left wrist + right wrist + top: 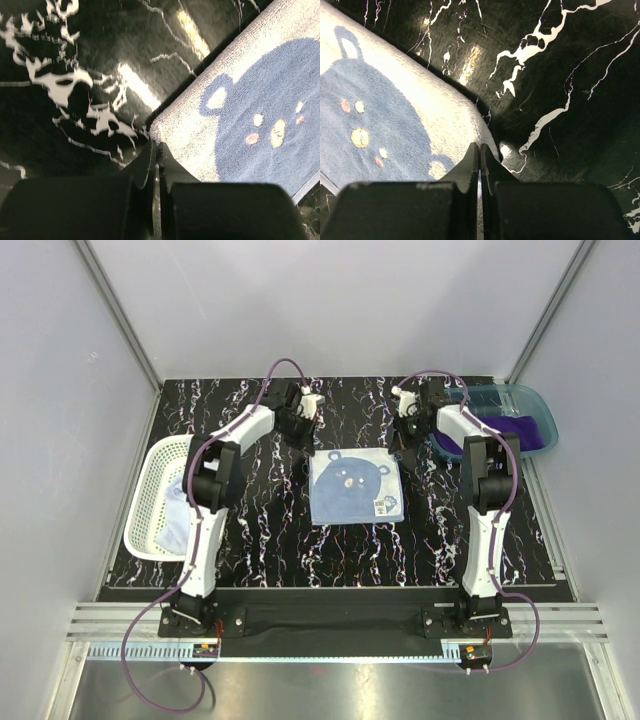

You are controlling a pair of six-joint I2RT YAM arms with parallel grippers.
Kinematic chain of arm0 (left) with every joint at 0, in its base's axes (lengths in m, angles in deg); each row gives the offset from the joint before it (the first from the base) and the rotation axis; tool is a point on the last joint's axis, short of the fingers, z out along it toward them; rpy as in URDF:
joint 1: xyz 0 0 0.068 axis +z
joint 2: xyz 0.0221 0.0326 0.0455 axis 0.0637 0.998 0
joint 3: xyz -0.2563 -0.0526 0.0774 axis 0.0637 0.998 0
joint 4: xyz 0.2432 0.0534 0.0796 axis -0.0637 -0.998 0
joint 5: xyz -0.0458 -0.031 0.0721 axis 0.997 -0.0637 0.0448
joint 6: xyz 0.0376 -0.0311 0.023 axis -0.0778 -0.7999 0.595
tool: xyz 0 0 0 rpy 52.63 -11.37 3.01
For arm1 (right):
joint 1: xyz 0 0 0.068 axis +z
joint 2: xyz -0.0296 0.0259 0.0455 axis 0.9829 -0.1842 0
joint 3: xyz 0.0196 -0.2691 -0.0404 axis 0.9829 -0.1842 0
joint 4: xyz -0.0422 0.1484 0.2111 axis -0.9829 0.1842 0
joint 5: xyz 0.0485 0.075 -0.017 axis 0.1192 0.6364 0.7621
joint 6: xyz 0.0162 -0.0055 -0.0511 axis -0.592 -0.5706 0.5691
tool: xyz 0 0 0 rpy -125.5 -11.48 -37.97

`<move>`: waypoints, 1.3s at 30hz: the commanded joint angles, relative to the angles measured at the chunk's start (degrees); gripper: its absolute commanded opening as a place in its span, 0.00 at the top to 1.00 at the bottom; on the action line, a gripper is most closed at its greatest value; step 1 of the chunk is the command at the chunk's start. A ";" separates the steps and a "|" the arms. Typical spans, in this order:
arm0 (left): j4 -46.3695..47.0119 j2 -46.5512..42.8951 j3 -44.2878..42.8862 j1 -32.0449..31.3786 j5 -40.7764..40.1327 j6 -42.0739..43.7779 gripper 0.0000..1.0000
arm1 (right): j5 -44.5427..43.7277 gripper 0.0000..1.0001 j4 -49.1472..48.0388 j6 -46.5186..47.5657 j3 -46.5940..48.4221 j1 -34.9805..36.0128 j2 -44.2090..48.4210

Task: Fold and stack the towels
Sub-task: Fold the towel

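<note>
Expect the bear-face towel (355, 485) soft, light, limp; left gripper (156, 149) and right gripper (480, 150) each pinch one far corner.

A black worktop (260, 540) with white, marble-like veining carries three things directly on its surface. Near the middle lies a light blue bear towel (355, 485), spread flat with its darker blue bear face up and a small label at its near right corner. It seems to be a single layer, though the overhead view does not settle that. A white perforated basket (148, 485) sits at the left edge. A translucent teal bin (538, 412) sits at the far right corner, well apart from the towel.
</note>
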 commanded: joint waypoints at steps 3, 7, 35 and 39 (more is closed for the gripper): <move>3.89 -11.41 6.19 -0.07 -4.70 0.24 1.00 | 2.03 1.00 -3.21 2.57 -2.38 -0.37 6.12; 3.98 -14.57 9.27 -0.33 -4.62 0.33 1.00 | 1.95 1.00 -5.05 2.66 -5.20 -0.28 8.32; 4.86 -33.74 33.18 -7.62 -7.17 -2.66 1.00 | -6.57 1.00 -20.26 -10.43 -41.40 3.67 38.90; 4.95 -35.58 36.60 -9.21 -7.96 -4.24 1.00 | -6.84 1.00 -19.65 -11.31 -44.84 3.85 42.15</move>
